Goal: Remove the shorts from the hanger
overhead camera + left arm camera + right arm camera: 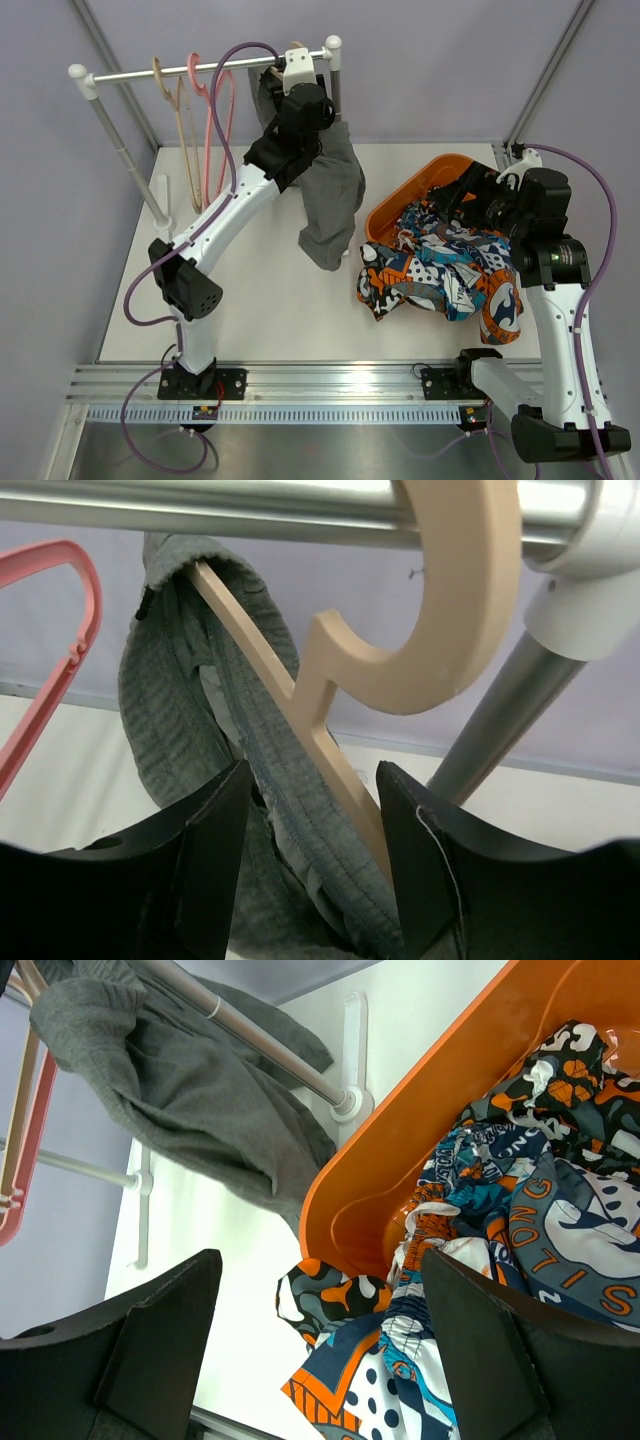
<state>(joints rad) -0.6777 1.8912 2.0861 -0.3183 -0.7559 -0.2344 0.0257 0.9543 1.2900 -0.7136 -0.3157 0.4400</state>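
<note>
Holding it all, table (260, 310): it was white and flat.
Rack (200, 68): its silver rail ran across the far left of the table.
Orange tub (400, 195): it sat on the right side, near the rack.
Dark grey shorts (335, 200): they hung from a tan hanger (300, 710) on the rail, legs drooping down.
Blue-orange-white shorts (445, 265): they lay in a heap, spilling out of the tub.
Camouflage shorts (335, 1295): they were mixed into the same heap, one bit over the tub's rim.
Pink hanger (215, 110): it hung on the rail, left of the grey shorts.
Left gripper (315, 790): its fingers were apart, one on each side of the grey waistband and the hanger arm.
Right gripper (320, 1290): its fingers were wide apart, above the tub's edge.
</note>
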